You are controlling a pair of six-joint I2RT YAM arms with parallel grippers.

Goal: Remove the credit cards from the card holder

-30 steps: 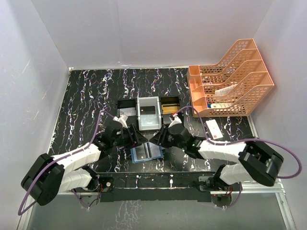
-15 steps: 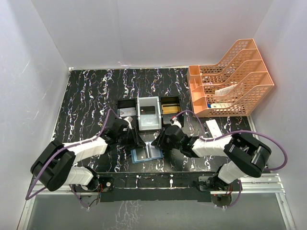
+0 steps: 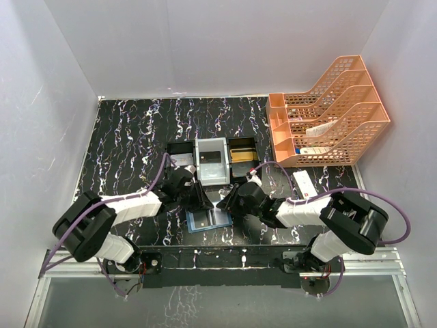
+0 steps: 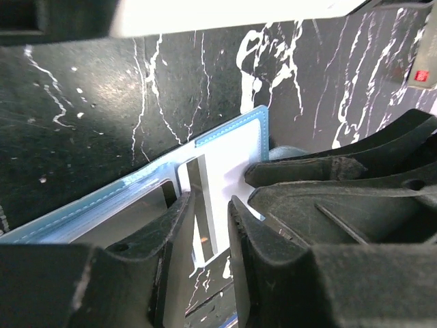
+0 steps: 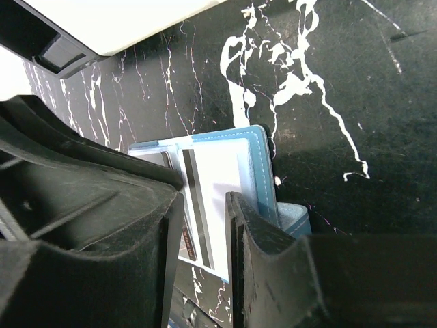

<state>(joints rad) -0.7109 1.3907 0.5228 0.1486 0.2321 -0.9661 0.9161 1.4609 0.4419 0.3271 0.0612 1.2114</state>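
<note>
Both pairs of jaws stand narrow over the open card holder (image 3: 207, 219), which lies flat on the tabletop (image 3: 123, 137) just ahead of the arm bases, about midway between them. In its own wrist view, the left jaws (image 4: 209, 210) bracket a pale card (image 4: 217, 181) with a dark stripe that lies against the holder's inner page. The right jaws (image 5: 203, 205) frame the same card from the opposite side. Only a slim gap shows in each pair, so it cannot be told whether either one pinches the card or the pocket.

The step in hand looks like drawing that card out of its pocket. To do it well, one arm should pin the blue cover to the tabletop. The other should take the card's free edge alone, without the sleeve, and slide it out along the line of the pocket. A straight lift would likely drag the light holder up with it. The two sets of fingers sit very close together, so slow moves, one arm at a time, seem wise.

The tabletop is black with white marbled veins and looks smooth enough for the holder to skid. Behind the holder stands a three-part tray (image 3: 212, 141) with a gold card (image 3: 240, 155) in its right compartment. An orange file rack (image 3: 334, 116) fills the far right corner, and plain white walls (image 3: 225, 48) close the space on three sides
</note>
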